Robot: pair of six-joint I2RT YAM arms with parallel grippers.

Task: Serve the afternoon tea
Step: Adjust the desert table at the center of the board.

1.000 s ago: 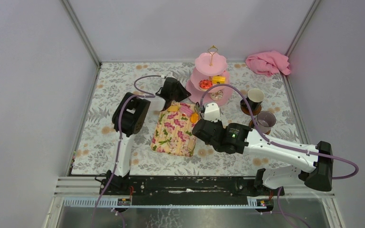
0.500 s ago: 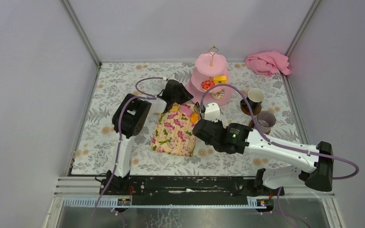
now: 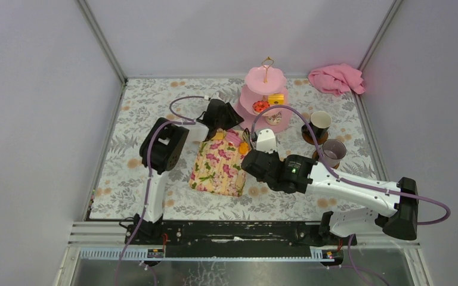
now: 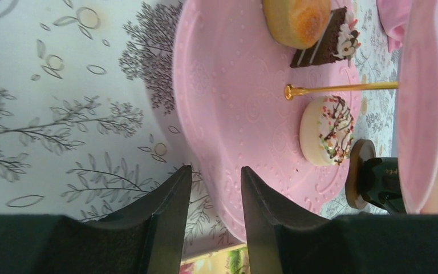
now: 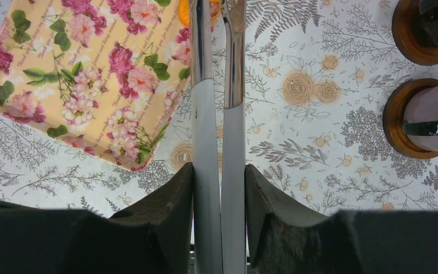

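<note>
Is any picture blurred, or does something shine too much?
Top view: even, soft light, no hard shadows. Left wrist view: pink stand sharp, its upper tier at the right edge softer. Right wrist view: metal tongs shine brightly; tablecloth sharp.

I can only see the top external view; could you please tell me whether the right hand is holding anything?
Observer: Yes. The right wrist view shows the right hand shut on metal tongs, which run alongside the edge of the floral tray.
Operator: Thank you. And what sits on the lowest level of the pink stand?
Observer: The left wrist view shows three cakes on the bottom tier: a golden round cake, a chocolate slice and a white sprinkled cake.
</note>
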